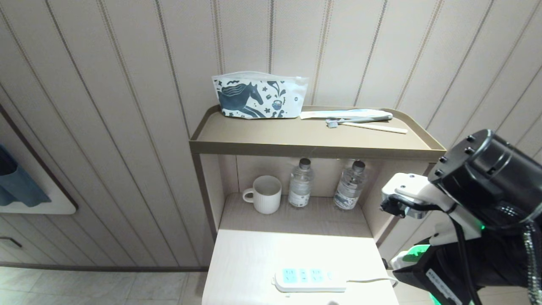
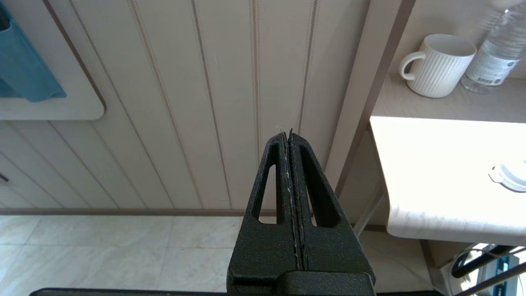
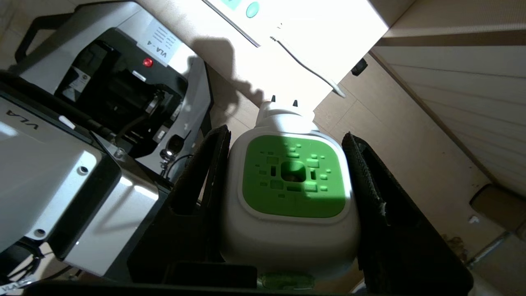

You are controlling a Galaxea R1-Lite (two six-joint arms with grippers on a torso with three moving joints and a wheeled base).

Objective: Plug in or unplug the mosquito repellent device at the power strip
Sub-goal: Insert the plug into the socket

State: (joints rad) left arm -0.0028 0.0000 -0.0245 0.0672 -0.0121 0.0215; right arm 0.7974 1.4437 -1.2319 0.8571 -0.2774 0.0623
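Note:
In the right wrist view my right gripper (image 3: 285,137) is shut on the mosquito repellent device (image 3: 291,185), one finger on each side of its white body. The green face with a square hole is turned to the camera. Its two prongs (image 3: 283,99) are bare and point toward the table edge. The power strip (image 1: 309,279), white with light-blue sockets, lies flat near the front of the bright table (image 1: 254,254), its cord (image 1: 372,279) trailing right. Nothing is plugged into it. My right arm (image 1: 465,199) hangs off the table's right side. My left gripper (image 2: 287,132) is shut and empty, left of the table.
A white mug (image 1: 264,194) and two water bottles (image 1: 300,183) stand in the niche behind the table. The shelf (image 1: 313,148) above carries a horse-print pouch (image 1: 258,95) and a toothbrush (image 1: 368,125). The robot's own base (image 3: 102,94) sits close beside the held device.

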